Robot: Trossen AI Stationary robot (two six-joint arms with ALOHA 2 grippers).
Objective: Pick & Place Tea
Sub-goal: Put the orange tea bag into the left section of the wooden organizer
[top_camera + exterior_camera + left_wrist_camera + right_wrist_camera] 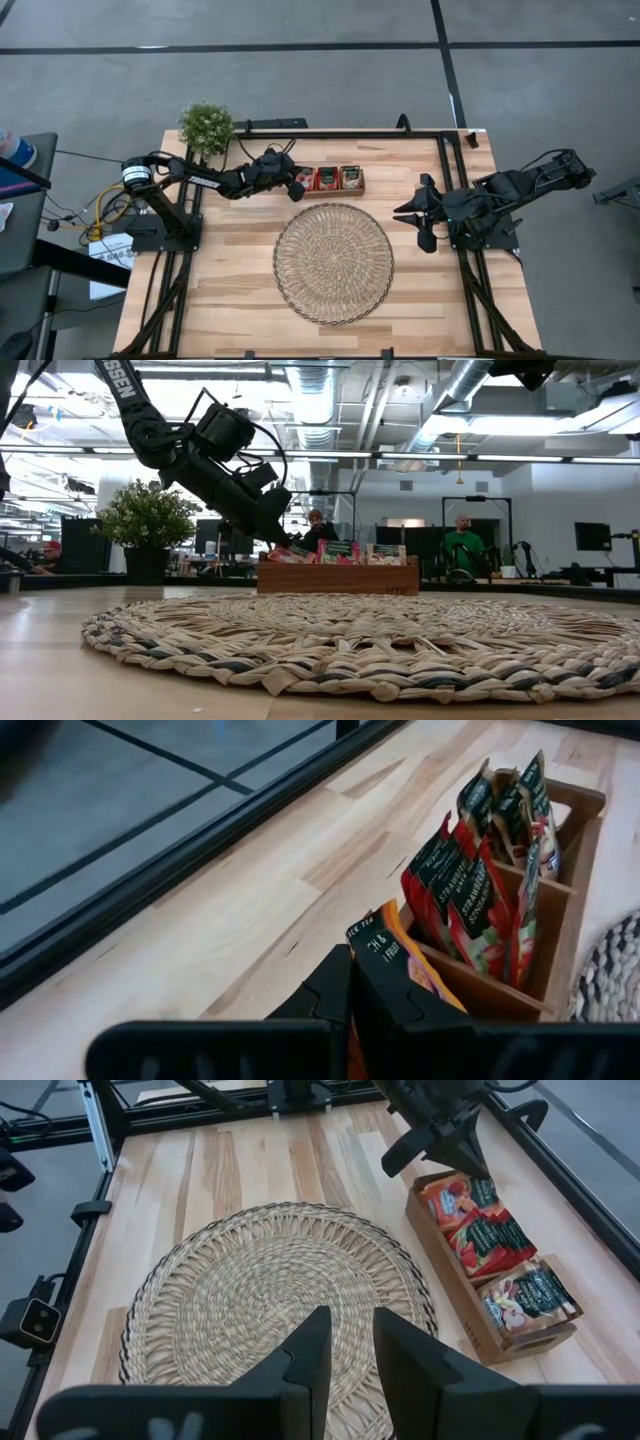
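Left gripper (297, 188) clamps an orange flat tea sachet (392, 942) at the small brown wooden compartment tray's (335, 191) near end. Beyond it, red-orange sachets (327, 178) and, at the far end, paler ones fill the remaining compartments. Right gripper (424, 224), narrowly parted, holds nothing.

Table (250, 300): pale blond wood, streaked grain, black frame rails at the edges. Woven mat (333, 262): straw-beige with darker brown-black strands, laid in concentric rings and a looped border. Compartment tray (470, 1315): mid-brown wood. Tea sachets (485, 1240): mostly red-orange with dark green top bands and white lettering; end stack (525, 1298) paler, whitish-green. Orange sachet (400, 955) with a dark band, lettering only partly legible. Potted plant (206, 125): green. Arms and grippers: black. Floor: grey, dark lines.
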